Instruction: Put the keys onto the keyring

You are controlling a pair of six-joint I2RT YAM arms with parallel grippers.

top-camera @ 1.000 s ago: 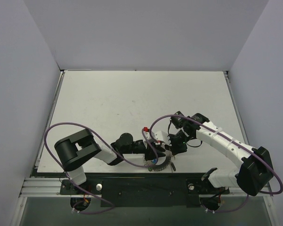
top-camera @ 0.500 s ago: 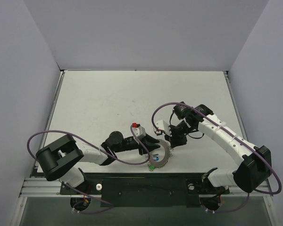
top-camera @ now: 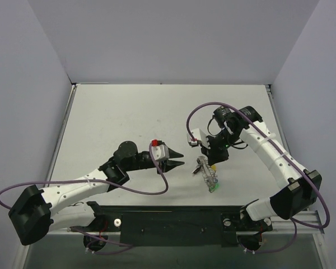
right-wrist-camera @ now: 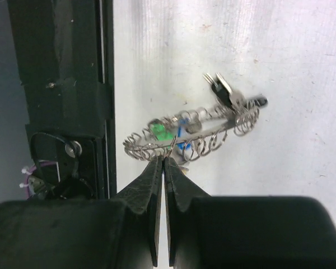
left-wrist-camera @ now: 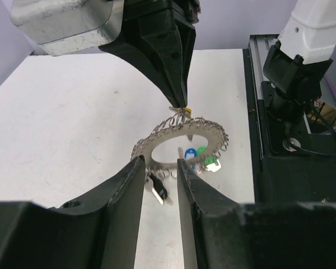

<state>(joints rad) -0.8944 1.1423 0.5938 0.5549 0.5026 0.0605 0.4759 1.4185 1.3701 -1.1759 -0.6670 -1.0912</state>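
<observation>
Right hand [right-wrist-camera: 162, 161] pinches the seemingly light, springy keyring [right-wrist-camera: 213, 124] by its thin rim, keys [right-wrist-camera: 157, 130] dangling; left hand [top-camera: 178, 159] hangs half-open, empty.

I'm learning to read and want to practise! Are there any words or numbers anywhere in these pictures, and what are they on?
No text can be read in any view.
The keys: any marks on their coloured heads are too small to make out.
The keyring: no lettering shows.
The table: no words, numbers or signs on it.
</observation>
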